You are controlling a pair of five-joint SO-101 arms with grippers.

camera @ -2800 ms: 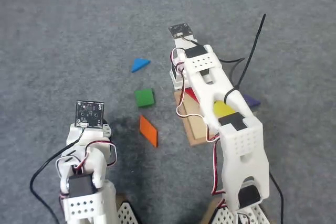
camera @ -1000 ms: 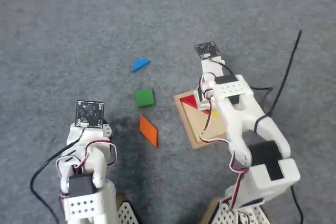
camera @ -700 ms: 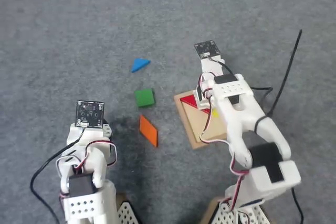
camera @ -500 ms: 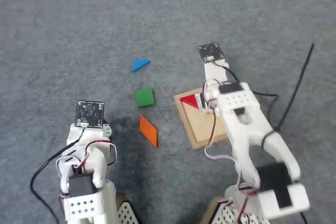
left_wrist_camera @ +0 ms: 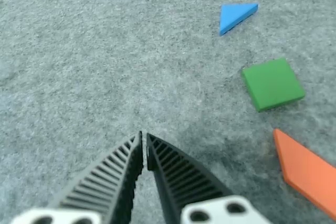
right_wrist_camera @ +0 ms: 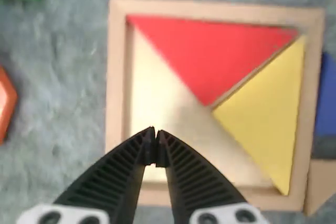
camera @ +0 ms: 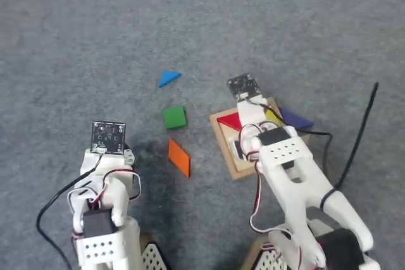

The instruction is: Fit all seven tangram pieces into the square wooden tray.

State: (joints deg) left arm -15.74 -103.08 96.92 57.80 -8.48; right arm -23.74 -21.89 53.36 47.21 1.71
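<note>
Tray [right_wrist_camera: 117,77] holds red triangle [right_wrist_camera: 210,51] and yellow triangle [right_wrist_camera: 262,119]; right pincer [right_wrist_camera: 156,132] closed above it — left pincer [left_wrist_camera: 144,140] closed too

Soft, even, bright light.
Shadows are faint: one dim patch on the bench [camera: 144,148] lower left in the high view; pale glare on the tray [right_wrist_camera: 149,95] floor.

Right arm [camera: 297,169] drawn back toward base; right gripper [right_wrist_camera: 155,131] now above tray [right_wrist_camera: 116,66]; yellow triangle [right_wrist_camera: 268,114] uncovered.
</note>
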